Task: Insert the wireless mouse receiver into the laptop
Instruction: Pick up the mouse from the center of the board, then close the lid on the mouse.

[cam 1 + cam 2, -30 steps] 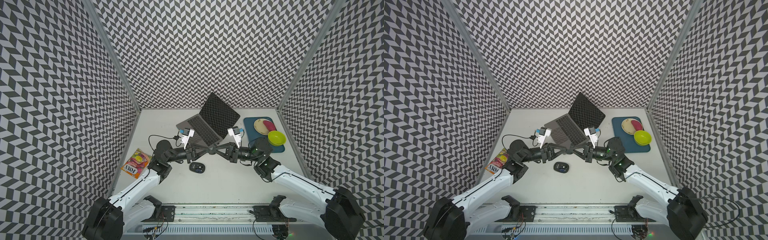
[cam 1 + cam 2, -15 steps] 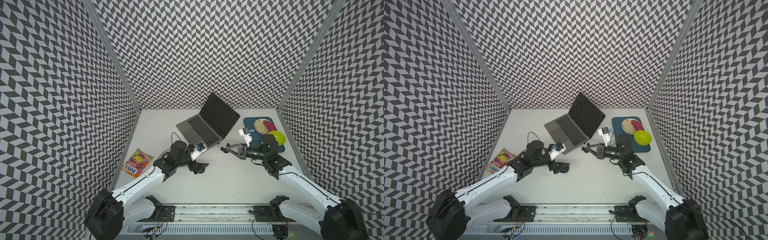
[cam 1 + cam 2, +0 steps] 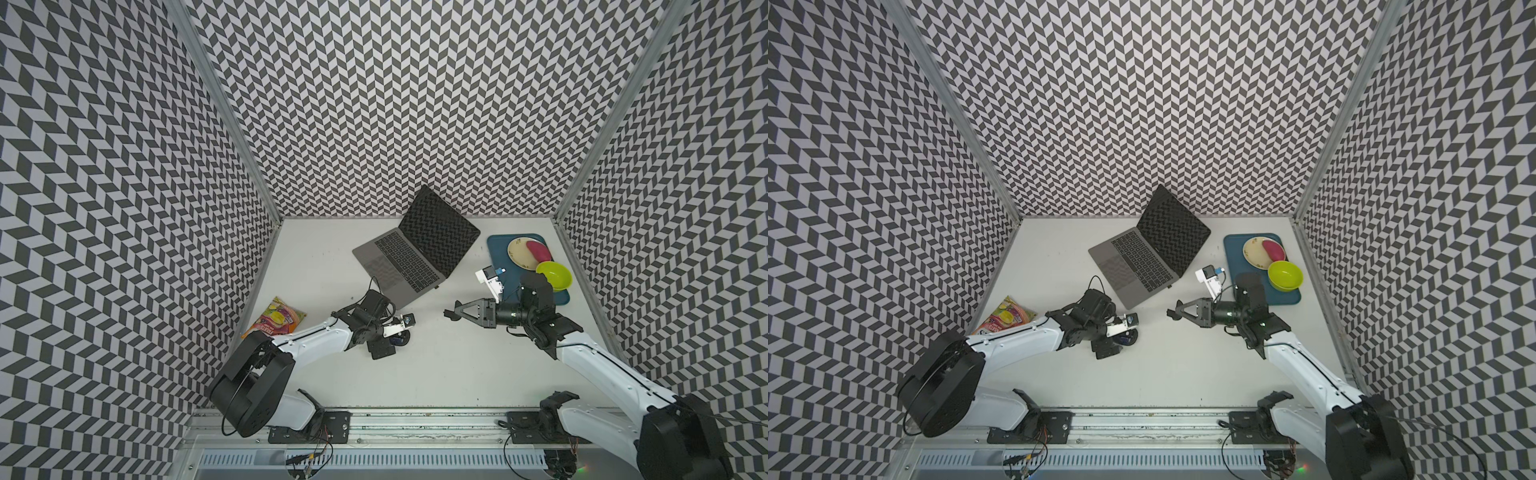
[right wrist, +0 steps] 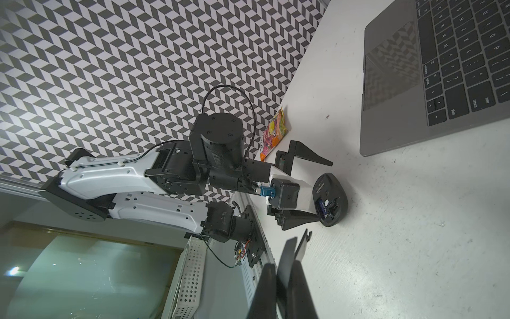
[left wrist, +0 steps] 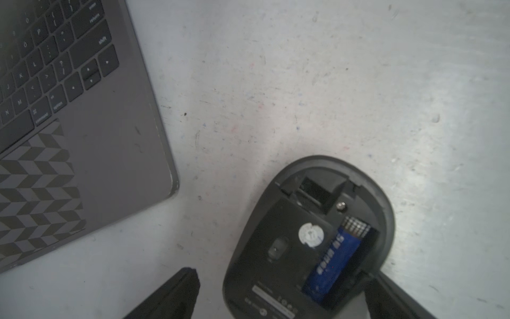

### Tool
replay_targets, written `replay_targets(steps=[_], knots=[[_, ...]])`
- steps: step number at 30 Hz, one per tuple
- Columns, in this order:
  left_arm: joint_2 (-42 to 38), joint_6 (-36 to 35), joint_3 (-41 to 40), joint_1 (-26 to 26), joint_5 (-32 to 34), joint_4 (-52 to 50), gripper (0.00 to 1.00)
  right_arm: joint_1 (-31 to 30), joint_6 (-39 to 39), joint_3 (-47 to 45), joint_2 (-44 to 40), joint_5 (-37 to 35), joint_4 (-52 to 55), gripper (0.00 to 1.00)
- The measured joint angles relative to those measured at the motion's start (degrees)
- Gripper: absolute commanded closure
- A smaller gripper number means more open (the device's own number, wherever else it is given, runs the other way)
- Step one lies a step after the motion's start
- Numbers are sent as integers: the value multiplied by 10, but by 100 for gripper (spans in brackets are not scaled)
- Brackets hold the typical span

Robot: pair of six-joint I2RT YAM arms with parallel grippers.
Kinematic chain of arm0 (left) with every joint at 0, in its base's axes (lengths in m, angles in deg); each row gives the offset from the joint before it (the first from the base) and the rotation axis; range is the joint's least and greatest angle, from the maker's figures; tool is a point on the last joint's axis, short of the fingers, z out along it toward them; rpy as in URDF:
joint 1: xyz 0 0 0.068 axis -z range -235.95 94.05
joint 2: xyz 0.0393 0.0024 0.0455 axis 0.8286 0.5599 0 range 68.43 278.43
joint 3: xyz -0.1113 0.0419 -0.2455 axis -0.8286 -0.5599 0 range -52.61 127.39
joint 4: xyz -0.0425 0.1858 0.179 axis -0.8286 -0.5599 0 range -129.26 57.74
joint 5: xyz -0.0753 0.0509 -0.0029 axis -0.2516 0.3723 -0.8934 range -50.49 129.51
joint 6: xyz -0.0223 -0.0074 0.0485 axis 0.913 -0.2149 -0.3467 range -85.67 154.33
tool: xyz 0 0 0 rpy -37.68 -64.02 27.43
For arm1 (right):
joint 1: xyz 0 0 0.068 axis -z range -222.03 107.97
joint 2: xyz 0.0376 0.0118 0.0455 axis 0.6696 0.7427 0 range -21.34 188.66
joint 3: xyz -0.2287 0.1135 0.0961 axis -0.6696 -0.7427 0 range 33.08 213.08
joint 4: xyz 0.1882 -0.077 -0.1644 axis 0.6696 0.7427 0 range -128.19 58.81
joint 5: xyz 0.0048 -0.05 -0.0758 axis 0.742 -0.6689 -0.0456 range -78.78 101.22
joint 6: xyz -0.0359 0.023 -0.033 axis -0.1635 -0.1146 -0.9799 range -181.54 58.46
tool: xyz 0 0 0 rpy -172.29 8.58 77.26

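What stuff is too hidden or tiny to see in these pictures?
wireless mouse receiver: found in no view; the slot in the upturned mouse is too dark in the left wrist view.
laptop ports: its sides are too small in both top views.
thin black piece in the right gripper: seen edge-on in the right wrist view, bottom edge cuts it off.

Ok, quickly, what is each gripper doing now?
Left gripper: open, astride the upturned mouse, holding nothing.
Right gripper: shut on a thin black piece.
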Motion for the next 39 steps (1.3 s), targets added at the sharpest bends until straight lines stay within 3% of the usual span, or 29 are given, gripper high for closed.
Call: replay_targets(steps=[3,14,24,39], knots=[[7,1,3,0,-8,-5,20,0,-2,-3,8,5,0,99],[16,24,7,0,-36,-12,42,-33,-3,-28,97,6,-37,98],[23,39,5,23,-48,3,45,-125,6,9,251,6,-129,98],[30,38,5,31,-54,17,47,-148,-8,92,391,27,-146,99]])
